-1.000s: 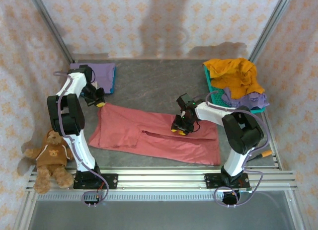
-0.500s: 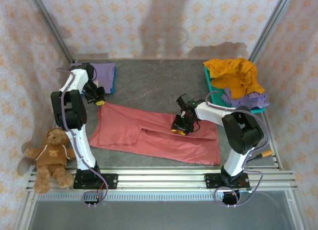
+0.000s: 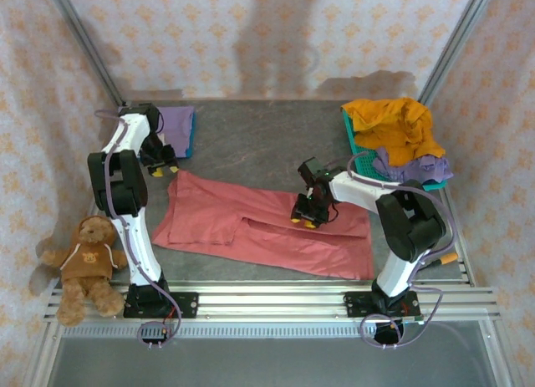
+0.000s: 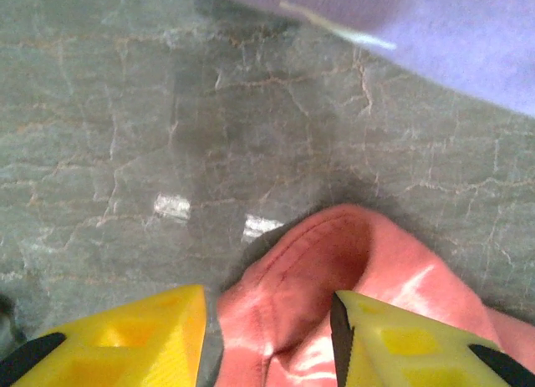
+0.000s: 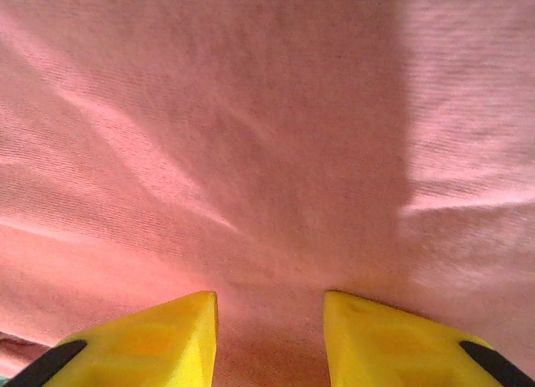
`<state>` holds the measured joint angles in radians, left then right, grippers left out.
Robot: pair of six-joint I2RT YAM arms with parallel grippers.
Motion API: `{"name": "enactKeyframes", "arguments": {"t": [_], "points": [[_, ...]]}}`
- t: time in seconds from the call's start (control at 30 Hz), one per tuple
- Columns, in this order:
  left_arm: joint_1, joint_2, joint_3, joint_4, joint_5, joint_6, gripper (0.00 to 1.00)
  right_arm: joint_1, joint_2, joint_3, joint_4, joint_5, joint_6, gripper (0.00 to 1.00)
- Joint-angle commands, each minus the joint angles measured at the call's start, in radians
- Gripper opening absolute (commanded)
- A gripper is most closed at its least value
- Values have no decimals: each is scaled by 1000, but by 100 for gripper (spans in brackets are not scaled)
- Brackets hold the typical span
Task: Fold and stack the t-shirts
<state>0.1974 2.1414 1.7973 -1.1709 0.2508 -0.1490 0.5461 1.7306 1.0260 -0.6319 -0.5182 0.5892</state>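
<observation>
The dusty red t-shirt point(image 3: 217, 216) lies spread flat on the grey bench point(image 3: 251, 136). It runs from near the left edge towards the near right corner, with one flap folded over its middle.

The left pincer point(image 3: 165, 166) is at the shirt's far left corner. In the left wrist view the left pincer point(image 4: 267, 320) is open. Its yellow fingers point(image 4: 159, 337) stand apart, and a humped hem of the red shirt point(image 4: 376, 270) lies loose between them over the bare bench point(image 4: 125, 111).

The right pincer point(image 3: 304, 217) is down on the middle of the shirt, at the edge of the folded flap. From the right wrist, the right pincer point(image 5: 269, 320) is also open. Its yellow fingers point(image 5: 159, 341) are parted over the red cloth point(image 5: 267, 136), which runs in soft creases across the gap. I cannot tell whether the tips press on the cloth.

A folded lavender t-shirt point(image 3: 174, 124) sits in the far left corner, just beyond the left pincer, and its edge shows at the top of the left wrist view point(image 4: 468, 36). At the far right edge a teal mesh basket point(image 3: 361, 163) holds a crumpled mustard orange t-shirt point(image 3: 393, 126). Another lavender t-shirt point(image 3: 410, 165) spills from under it. A brown teddy bear point(image 3: 84, 262) sits beside the near left corner of the bench.
</observation>
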Motion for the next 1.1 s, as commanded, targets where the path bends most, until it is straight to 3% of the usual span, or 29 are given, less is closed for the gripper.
{"name": "enactKeyframes", "arguments": {"t": [0.0, 0.4, 0.63, 0.87, 1.07], "points": [[-20, -131, -43, -12, -12, -28, 47, -9, -44, 48, -102, 69, -22, 38], [-224, -403, -486, 210, 93, -210, 51, -9, 40, 151, -78, 23, -62, 38], [-298, -440, -666, 350, 120, -320, 51, -9, 93, 161, -55, 22, -65, 38], [-317, -373, -720, 430, 123, -339, 51, -13, 122, 156, -51, 34, -66, 38], [-315, -264, -629, 431, 106, -308, 52, -44, 126, 140, -52, 39, -70, 38]]}}
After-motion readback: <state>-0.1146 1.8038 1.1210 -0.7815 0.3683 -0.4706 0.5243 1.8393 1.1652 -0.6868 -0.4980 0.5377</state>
